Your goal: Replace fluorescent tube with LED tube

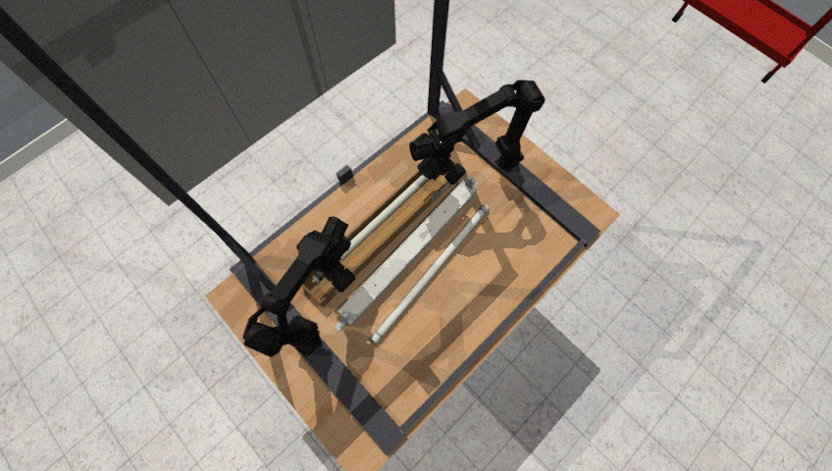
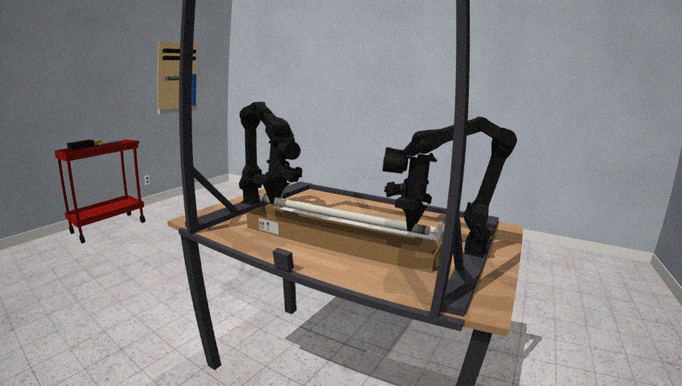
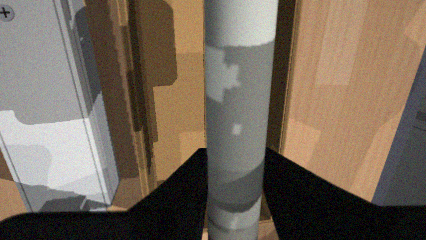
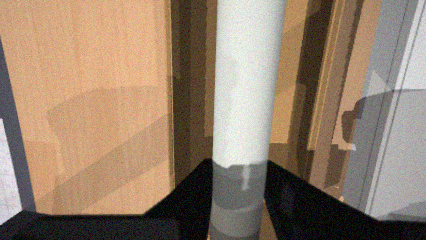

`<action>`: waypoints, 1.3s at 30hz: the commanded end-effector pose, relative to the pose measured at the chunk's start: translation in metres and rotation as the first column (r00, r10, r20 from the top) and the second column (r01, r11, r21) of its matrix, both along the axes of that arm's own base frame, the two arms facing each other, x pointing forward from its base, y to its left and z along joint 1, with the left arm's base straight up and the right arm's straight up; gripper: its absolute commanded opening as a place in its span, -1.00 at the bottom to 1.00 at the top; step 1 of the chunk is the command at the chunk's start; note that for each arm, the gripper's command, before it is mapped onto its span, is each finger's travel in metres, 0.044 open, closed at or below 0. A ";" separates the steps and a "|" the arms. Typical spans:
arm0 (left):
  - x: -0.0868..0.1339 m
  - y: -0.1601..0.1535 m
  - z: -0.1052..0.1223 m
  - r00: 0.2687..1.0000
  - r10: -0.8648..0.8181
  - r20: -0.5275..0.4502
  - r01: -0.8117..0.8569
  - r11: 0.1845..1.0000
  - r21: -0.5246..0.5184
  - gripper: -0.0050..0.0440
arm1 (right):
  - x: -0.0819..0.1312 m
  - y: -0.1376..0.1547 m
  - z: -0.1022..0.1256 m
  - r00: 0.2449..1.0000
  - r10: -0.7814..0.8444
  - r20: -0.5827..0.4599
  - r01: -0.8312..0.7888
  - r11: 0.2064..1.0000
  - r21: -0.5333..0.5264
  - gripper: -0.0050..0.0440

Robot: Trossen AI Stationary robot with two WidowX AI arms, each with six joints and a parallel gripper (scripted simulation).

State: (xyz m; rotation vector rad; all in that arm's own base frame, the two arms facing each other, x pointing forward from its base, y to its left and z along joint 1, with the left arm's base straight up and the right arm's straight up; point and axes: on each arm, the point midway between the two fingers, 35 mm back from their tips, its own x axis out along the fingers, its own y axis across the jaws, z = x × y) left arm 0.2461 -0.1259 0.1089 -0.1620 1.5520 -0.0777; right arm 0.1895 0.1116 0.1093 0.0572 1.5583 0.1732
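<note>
The old fluorescent tube (image 1: 385, 216) (image 2: 344, 213) (image 3: 240, 100) (image 4: 247, 85) hangs level above the open carton (image 1: 375, 247) (image 2: 344, 241), lengthwise over its opening. My left gripper (image 2: 273, 198) (image 3: 233, 156) is shut on it near one end. My right gripper (image 2: 411, 228) (image 4: 236, 167) is shut on it near the other end. The carton looks flat on the bench. The white fixture (image 1: 403, 254) (image 3: 40, 90) (image 4: 400, 145) lies beside it, no tube visible in it. The LED tube (image 1: 432, 271) lies on the bench beyond the fixture. Its facing side is unclear.
The bench (image 1: 525, 280) (image 2: 325, 260) has a dark frame rail (image 1: 361, 160) along the carton's side, with a small black block (image 1: 344, 175) (image 2: 283, 259) on it. Upright frame posts (image 1: 438, 58) (image 2: 462, 95) stand near the arms. A red trolley (image 2: 97, 152) stands away from the bench.
</note>
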 end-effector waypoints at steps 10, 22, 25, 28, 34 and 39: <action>0.004 0.000 -0.019 1.000 -0.006 0.002 0.006 1.000 0.012 -0.45 | 0.001 0.003 -0.020 1.000 0.005 0.014 -0.005 1.000 0.004 -0.44; 0.004 0.001 -0.044 1.000 -0.006 0.002 0.006 1.000 0.012 -0.45 | 0.002 0.004 -0.044 1.000 -0.010 -0.001 0.010 1.000 -0.012 -0.44; 0.004 0.001 -0.046 1.000 -0.006 0.002 0.006 1.000 0.012 -0.45 | 0.002 0.004 -0.046 1.000 -0.010 -0.001 0.010 1.000 -0.013 -0.44; 0.004 0.001 -0.052 1.000 -0.006 0.002 0.006 1.000 0.012 -0.45 | 0.002 0.003 -0.052 1.000 -0.010 -0.001 0.010 1.000 -0.013 -0.44; 0.004 0.001 -0.064 1.000 -0.006 0.002 0.006 1.000 0.012 -0.45 | 0.002 0.003 -0.064 1.000 -0.010 -0.001 0.010 1.000 -0.013 -0.44; 0.005 0.001 -0.074 1.000 -0.006 0.002 0.006 1.000 0.012 -0.45 | 0.002 0.003 -0.074 1.000 -0.010 -0.001 0.010 1.000 -0.013 -0.44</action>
